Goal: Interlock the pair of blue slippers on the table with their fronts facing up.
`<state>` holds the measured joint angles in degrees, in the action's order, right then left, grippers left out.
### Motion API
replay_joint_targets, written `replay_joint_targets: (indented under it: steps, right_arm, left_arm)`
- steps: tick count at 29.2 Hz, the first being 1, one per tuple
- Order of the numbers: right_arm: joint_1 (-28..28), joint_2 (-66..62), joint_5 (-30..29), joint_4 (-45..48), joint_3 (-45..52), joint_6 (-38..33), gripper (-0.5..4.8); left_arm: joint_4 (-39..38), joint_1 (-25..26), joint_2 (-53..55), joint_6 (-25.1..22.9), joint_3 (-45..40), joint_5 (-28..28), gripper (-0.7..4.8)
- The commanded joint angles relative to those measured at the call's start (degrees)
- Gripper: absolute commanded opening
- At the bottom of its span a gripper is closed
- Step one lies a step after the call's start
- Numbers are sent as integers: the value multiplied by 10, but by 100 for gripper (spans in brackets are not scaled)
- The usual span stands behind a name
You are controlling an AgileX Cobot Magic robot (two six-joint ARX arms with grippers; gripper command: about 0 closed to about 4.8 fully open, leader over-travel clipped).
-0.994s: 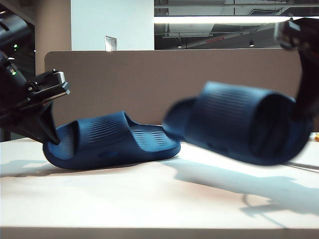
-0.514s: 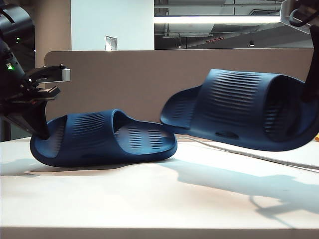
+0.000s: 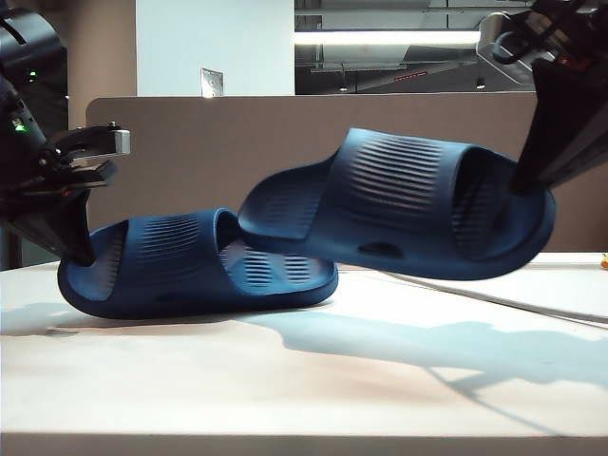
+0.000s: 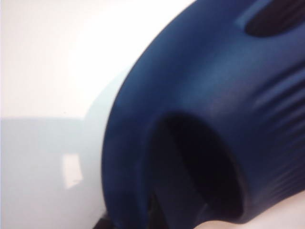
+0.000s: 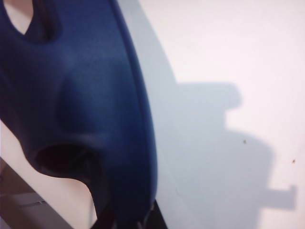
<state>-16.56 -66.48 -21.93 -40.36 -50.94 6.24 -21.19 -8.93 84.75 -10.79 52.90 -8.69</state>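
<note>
Left claw (image 3: 76,249) clamps the toe of one navy foam slipper (image 3: 195,264) on the cream bench (image 3: 285,380); right claw (image 3: 532,185) grips 2nd navy slipper (image 3: 399,209) in the air, heel overlapping the 1st.

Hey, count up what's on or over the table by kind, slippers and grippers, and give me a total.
Blue slippers: 2, left slipper resting on the table, right slipper lifted
Grippers: 2, left gripper, right gripper, each gripping a slipper's toe end
Total: 4
</note>
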Motion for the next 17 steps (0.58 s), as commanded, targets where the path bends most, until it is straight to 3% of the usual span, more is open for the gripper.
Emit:
replay_joint_targets:
  steps: [1, 5, 8, 10, 17]
  right_arm:
    - [18, -9, -11, 2, -10, 17, 0]
    - [53, -11, -76, -6, -12, 44, 0]
    - [63, -12, -129, -15, -16, 77, 0]
    - [63, -12, -128, -19, -16, 90, 0]
    - [63, -52, -132, -25, -16, 138, 0]
  left_arm:
    - [-38, 11, -20, -12, 10, -24, -6]
    - [-129, 50, -38, -27, 54, -85, -6]
    - [-193, 101, -38, -38, 82, -185, -6]
    - [-216, 130, -38, -39, 93, -249, -6]
    - [-259, 157, -38, -71, 95, -347, -6]
